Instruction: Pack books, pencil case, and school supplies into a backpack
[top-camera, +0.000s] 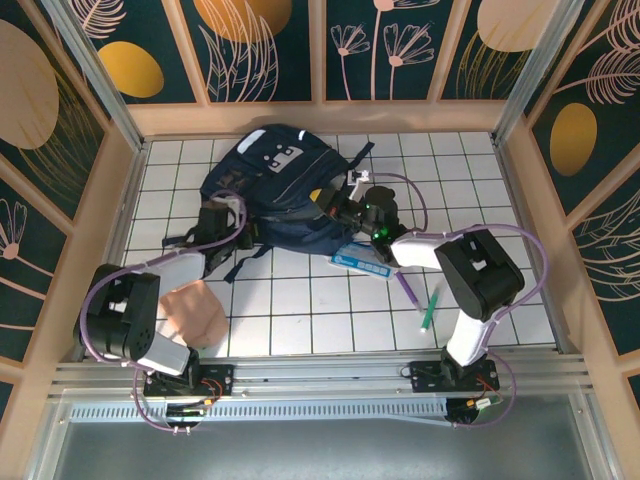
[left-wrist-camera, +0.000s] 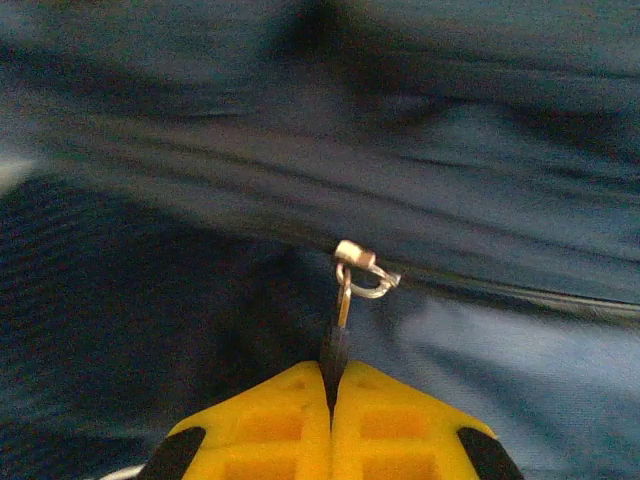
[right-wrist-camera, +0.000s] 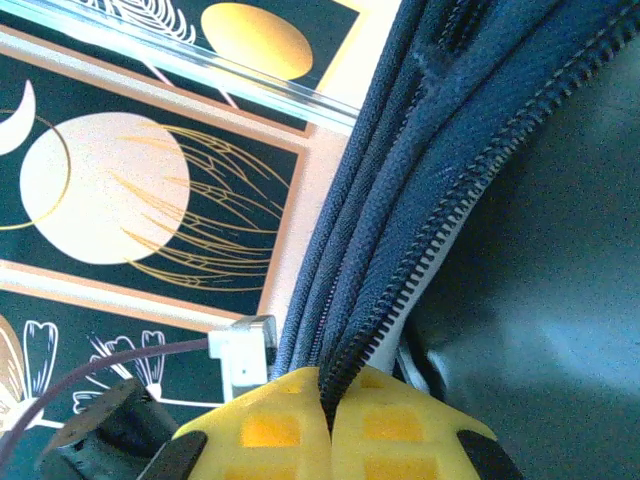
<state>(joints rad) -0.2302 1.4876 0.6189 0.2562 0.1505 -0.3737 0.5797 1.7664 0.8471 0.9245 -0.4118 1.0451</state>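
From where I stand, the backpack (top-camera: 270, 175) lies flat on the white tiled table (top-camera: 300, 310) toward the back wall, with an arm on each side of it. The left gripper (top-camera: 222, 222) is clenched on the dark tab of the zipper pull (left-wrist-camera: 342, 300), its yellow fingertips (left-wrist-camera: 290, 420) pressed together just below the small metal slider (left-wrist-camera: 357, 258). The right gripper (top-camera: 335, 205) is pinched shut on the navy fabric edge beside the zipper teeth (right-wrist-camera: 430, 260). The worry is that left hold: the tab is thin and only its end sits between the pads, so a pull off the line of the track could slip it free or jam the slider on a fold of cloth. If the right side's bite on the seam gives, nothing anchors the bag and it would simply slide across the tiles. The book (top-camera: 358, 260) lies just beside the bag under the right arm, and the purple pen (top-camera: 408, 288) and green pen (top-camera: 428, 313) lie near that arm's elbow, so a sweeping forearm could knock them out of reach. A peach soft item (top-camera: 195, 310) sits by the left arm; it may be the pencil case, though I cannot tell.
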